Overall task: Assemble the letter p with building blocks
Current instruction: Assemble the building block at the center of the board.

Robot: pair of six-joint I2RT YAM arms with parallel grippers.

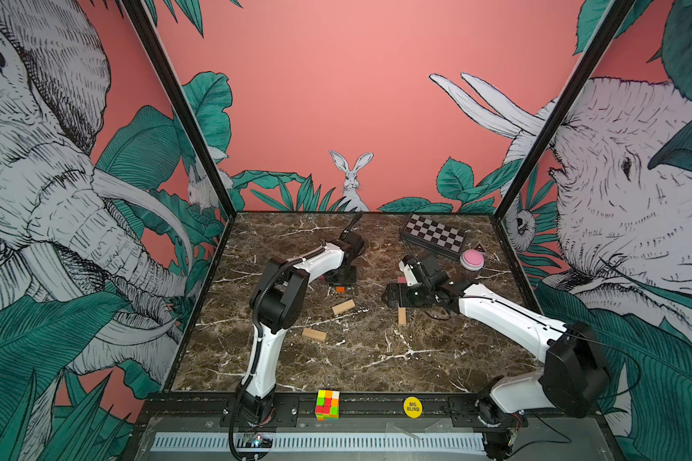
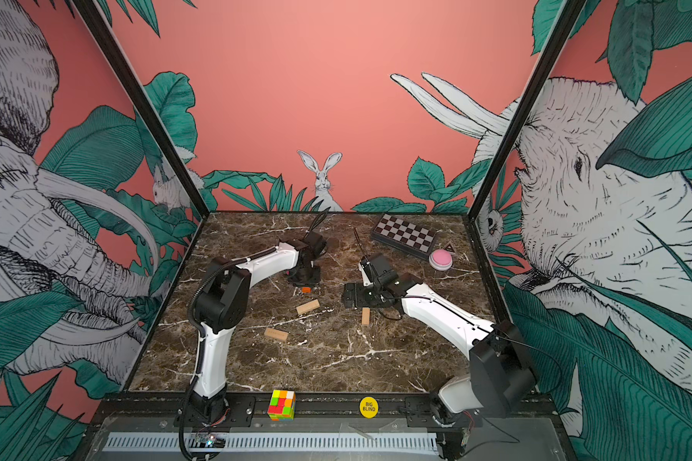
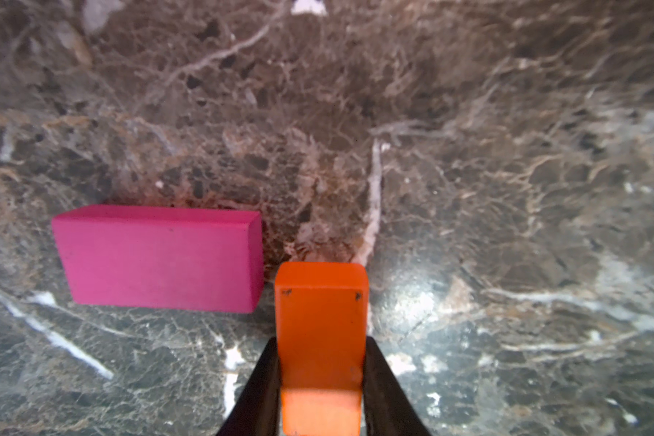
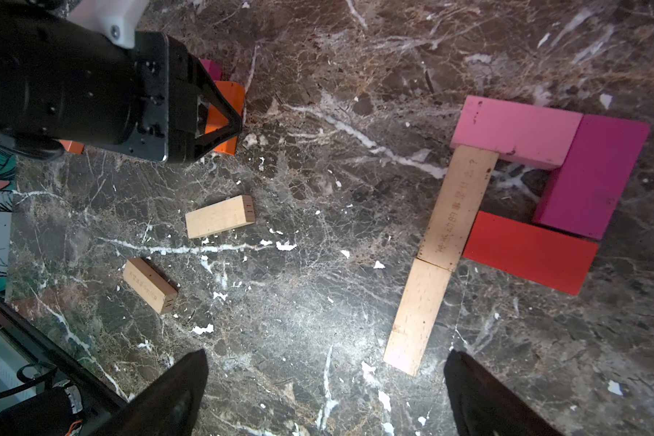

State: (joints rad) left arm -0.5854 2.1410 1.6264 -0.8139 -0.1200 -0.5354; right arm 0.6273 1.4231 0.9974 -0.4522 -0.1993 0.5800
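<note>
Left jaws: pinched on the orange block [image 3: 320, 321], which is held just beside a lone magenta block [image 3: 159, 260].
Right jaws: spread wide above the bench [image 4: 318, 321].
Tan stem [image 4: 457, 204]: touched by the pink block [image 4: 514, 130] and the red block [image 4: 529, 251].

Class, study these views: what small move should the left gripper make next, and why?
Probably open and let go of the orange block: the left gripper is shut on it, a magenta block lies close beside it, and the letter lies elsewhere, below the open right gripper.
</note>
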